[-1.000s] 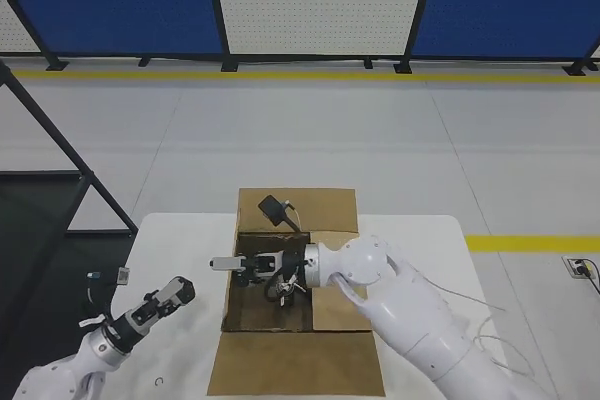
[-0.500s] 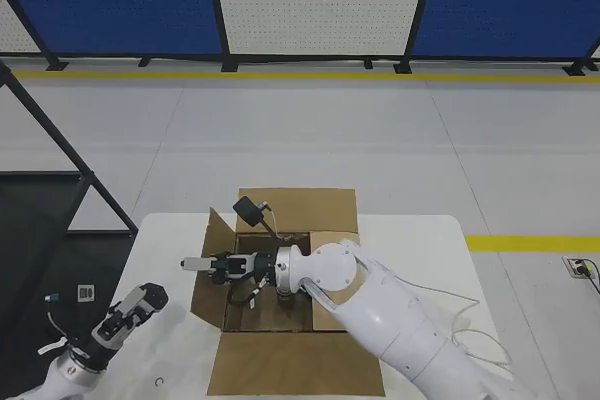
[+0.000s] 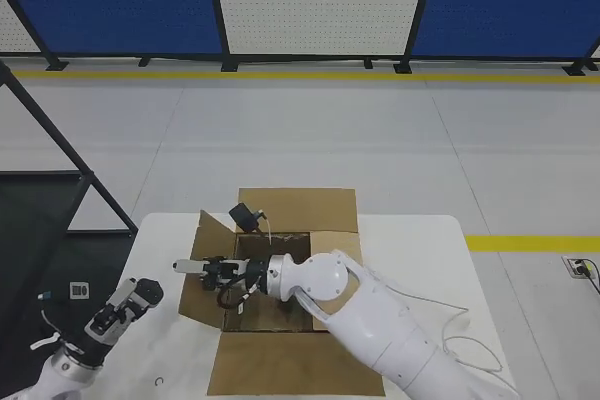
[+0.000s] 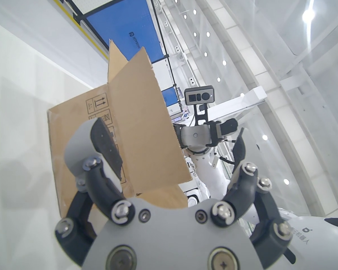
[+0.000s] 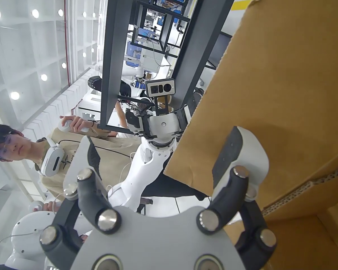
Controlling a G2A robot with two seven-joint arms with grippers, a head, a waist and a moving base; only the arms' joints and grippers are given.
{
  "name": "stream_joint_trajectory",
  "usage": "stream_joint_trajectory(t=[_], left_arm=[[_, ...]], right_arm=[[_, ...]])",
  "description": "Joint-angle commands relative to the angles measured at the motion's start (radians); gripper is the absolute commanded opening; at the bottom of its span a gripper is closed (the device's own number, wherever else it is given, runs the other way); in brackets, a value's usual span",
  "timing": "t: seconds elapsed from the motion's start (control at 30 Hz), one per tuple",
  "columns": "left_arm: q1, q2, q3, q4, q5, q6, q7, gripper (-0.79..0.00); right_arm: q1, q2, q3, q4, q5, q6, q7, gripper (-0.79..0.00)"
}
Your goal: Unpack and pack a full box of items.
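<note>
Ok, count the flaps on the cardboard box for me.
4: far flap flat outward, left flap angled up beside the right gripper, near flap flat outward, right flap partly hidden.

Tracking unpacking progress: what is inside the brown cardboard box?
Only shadowed cardboard floor shows inside the brown cardboard box; the white right arm covers the rest, hiding any items.

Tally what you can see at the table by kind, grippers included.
Cardboard box: 1
Grippers: 2, the left gripper and the right gripper, both open
Table: 1
Total: 4
What lies inside the box cannot be made out.
</note>
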State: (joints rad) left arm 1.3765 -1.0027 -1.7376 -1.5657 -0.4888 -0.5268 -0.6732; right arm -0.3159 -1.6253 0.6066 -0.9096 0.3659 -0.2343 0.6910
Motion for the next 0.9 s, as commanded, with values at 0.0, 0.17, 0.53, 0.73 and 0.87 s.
stream_joint_trajectory(t=[0.0,0.17,0.53,0.73,0.87], left_arm=[[0.010,0.000,-0.011,-0.007,-0.035,0.004,-0.011,0.000],[0.041,0.000,-0.036,-0.029,-0.146,0.013,-0.077,0.000],[0.051,0.003,-0.045,-0.033,-0.238,0.079,-0.217,0.000],[0.020,0.005,-0.013,0.014,-0.199,0.148,-0.256,0.000],[-0.014,0.004,0.015,0.062,-0.186,0.184,-0.258,0.000]], right_arm=[[0.007,-0.017,-0.014,0.041,0.007,0.009,-0.005,0.000],[0.026,-0.059,-0.039,0.120,0.033,0.011,0.004,0.000],[0.065,-0.139,-0.063,0.284,0.057,0.015,0.020,0.000],[0.076,-0.164,-0.048,0.350,0.068,-0.015,0.022,0.000],[0.078,-0.174,-0.036,0.373,0.066,-0.038,0.022,0.000]])
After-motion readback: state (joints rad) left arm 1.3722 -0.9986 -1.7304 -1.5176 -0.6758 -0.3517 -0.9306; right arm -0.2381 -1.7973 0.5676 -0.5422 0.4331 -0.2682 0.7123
